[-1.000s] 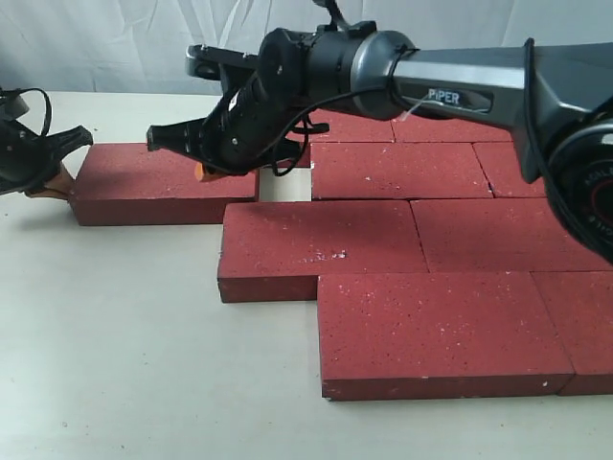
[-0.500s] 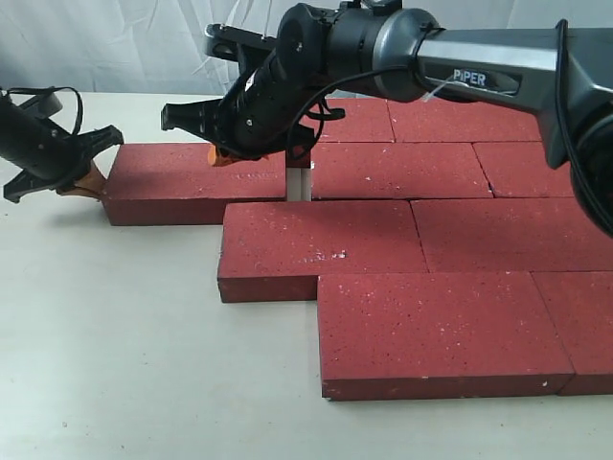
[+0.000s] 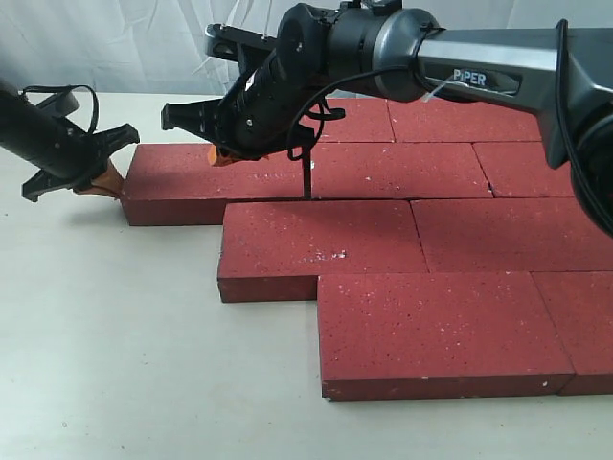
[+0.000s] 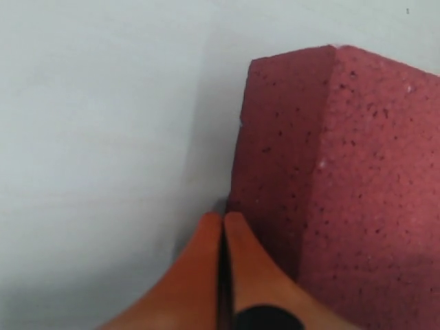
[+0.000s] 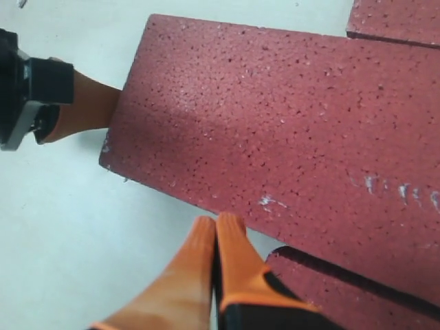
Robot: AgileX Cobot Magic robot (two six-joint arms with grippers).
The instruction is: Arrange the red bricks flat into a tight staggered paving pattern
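Several flat dark-red bricks lie in staggered rows. The leftmost brick (image 3: 201, 177) (image 5: 275, 124) lies end to end with its row neighbour (image 3: 402, 171), only a thin seam between them. My left gripper (image 3: 101, 179) (image 4: 221, 218) is shut with nothing in it, and its orange tips press the brick's left end face (image 4: 275, 172). My right gripper (image 3: 220, 156) (image 5: 216, 223) reaches across from the right. It is also shut on nothing and hovers above the brick's near long edge. It does not touch the brick.
More red bricks fill a back row (image 3: 441, 123), a row in front (image 3: 316, 240) and the nearest row (image 3: 431, 326). The pale table (image 3: 115, 335) spreads to the left and front. A black cable (image 3: 307, 177) hangs from the right arm over the seam.
My left gripper moved right, pushing the leftmost brick, and the gap to its neighbour closed. The right gripper shifted right a second ago, then held still.
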